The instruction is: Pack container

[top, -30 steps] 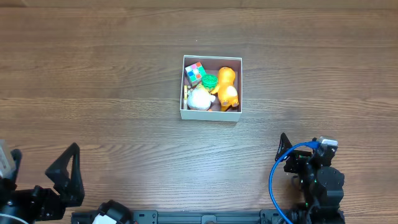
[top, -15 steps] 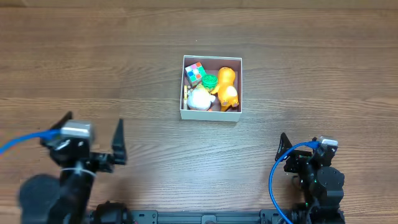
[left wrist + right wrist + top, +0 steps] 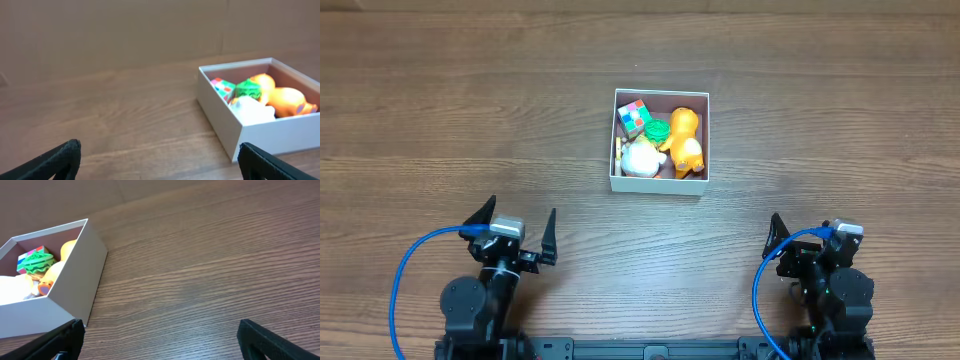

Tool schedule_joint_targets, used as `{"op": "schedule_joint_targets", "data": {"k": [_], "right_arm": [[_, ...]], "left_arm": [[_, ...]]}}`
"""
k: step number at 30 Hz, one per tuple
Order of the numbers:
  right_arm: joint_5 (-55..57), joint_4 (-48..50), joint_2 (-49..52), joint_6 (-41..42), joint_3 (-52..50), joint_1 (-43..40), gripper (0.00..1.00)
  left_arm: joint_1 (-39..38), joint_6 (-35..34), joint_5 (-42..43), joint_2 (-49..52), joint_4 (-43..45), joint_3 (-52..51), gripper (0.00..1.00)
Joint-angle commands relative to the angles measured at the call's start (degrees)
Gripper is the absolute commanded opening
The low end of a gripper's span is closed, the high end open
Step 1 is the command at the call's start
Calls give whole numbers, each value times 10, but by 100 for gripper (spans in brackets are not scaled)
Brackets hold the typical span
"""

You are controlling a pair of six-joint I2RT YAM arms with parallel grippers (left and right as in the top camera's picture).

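Note:
The container point(image 3: 659, 186) is a square white-walled box at the table's middle; it also shows in the left wrist view point(image 3: 220, 112) and the right wrist view point(image 3: 85, 275). Inside lie a multicoloured cube point(image 3: 634, 117), a green toy point(image 3: 657, 130), an orange toy animal point(image 3: 685, 140) and a white toy point(image 3: 640, 160). My left gripper point(image 3: 516, 222) is open and empty near the front left, well short of the box. My right gripper point(image 3: 801, 238) is open and empty at the front right.
The wooden table point(image 3: 470, 110) spreads around the box. Blue cables loop beside each arm base, one at the left point(image 3: 405, 280) and one at the right point(image 3: 760, 295).
My left arm has swung from the far left front corner rightward and is still moving. The right arm and the box contents have not moved.

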Motion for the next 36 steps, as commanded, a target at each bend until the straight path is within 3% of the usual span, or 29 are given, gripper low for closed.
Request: {"op": "schedule_joint_targets", "data": {"k": [1,36], "right_arm": [[6,-1,-6,-7,-7,1,100],[6,-1,-6,-7,-7,1,100]], "left_arm": [[3,8,10,-8,22,-30,100],[3,9,9,-7,25,-40,100]]}}
